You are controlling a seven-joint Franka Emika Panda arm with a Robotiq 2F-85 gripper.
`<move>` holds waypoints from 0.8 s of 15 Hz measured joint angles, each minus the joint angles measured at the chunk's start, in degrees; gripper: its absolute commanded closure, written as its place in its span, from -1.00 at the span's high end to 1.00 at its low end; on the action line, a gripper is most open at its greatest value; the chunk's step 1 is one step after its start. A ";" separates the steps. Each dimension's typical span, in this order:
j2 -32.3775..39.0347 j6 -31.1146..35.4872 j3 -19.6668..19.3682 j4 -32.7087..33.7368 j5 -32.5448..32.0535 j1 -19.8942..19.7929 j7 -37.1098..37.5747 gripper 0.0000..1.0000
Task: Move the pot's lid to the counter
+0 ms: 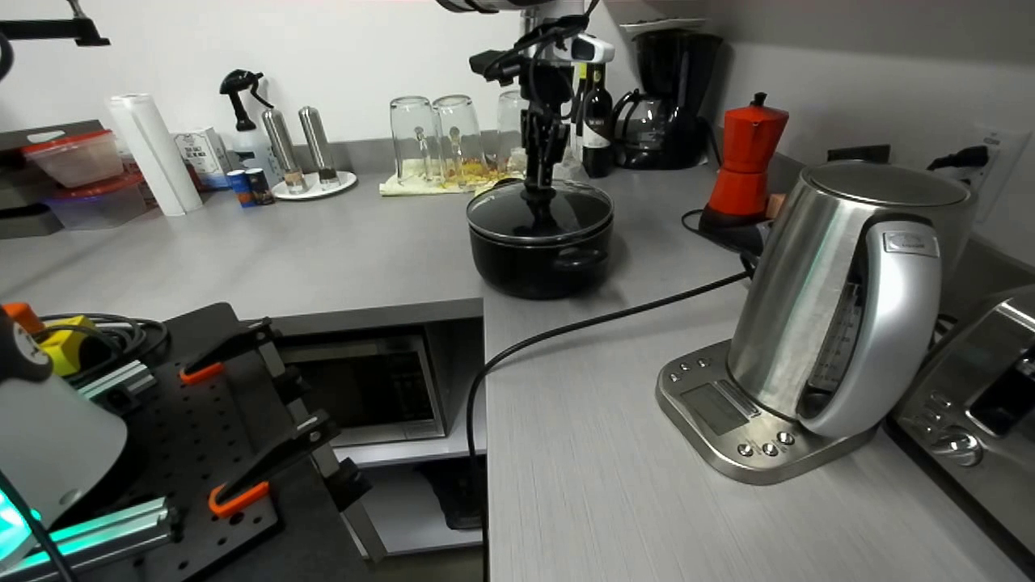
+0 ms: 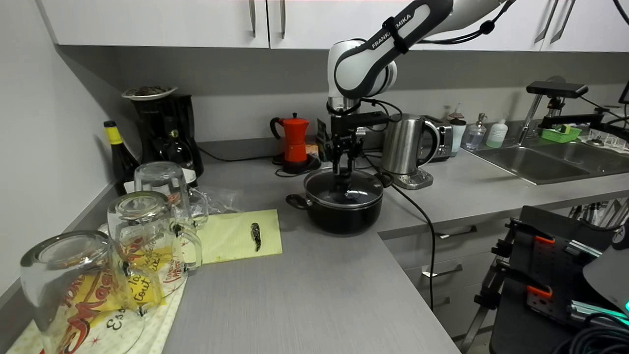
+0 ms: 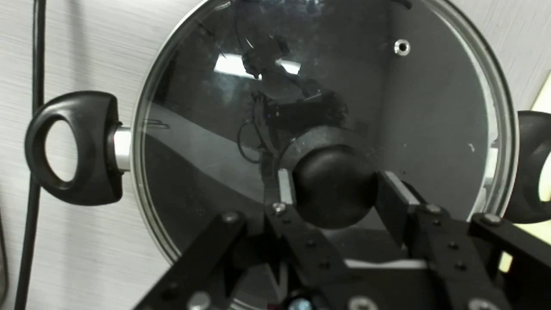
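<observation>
The black pot (image 1: 525,271) stands on the grey counter (image 1: 566,469); it also shows in an exterior view (image 2: 344,222). The round glass lid (image 1: 495,217) with its metal rim sits on the pot in both exterior views, and it fills most of the wrist view (image 3: 202,86). My gripper (image 1: 539,192) points straight down over the lid's centre, also in an exterior view (image 2: 342,173). In the wrist view the two finger pads lie against both sides of the black knob (image 3: 335,187), with no clear gap. The pot's side handle (image 3: 82,148) shows beside the lid.
A black cable (image 1: 614,311) runs over the counter close to the pot. The steel kettle (image 1: 841,299), red moka pot (image 1: 744,153) and coffee maker (image 1: 671,97) stand nearby. Upturned glass mugs (image 2: 157,221) rest on a towel, beside a yellow cloth (image 2: 221,241).
</observation>
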 measured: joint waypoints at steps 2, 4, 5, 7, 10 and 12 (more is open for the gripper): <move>-2.73 -0.08 0.02 -1.25 -0.12 0.97 0.00 -0.50; -6.43 -0.47 0.07 -3.22 -0.70 2.31 0.01 -0.50; -8.35 -0.85 0.15 -4.32 -1.11 3.04 0.01 -0.50; -11.87 -2.10 0.61 -6.71 -2.38 4.68 0.01 -0.50; -15.45 -4.24 2.44 -10.44 -4.99 7.40 0.01 -0.50; -16.52 -5.23 4.21 -12.79 -6.81 9.40 0.01 -0.50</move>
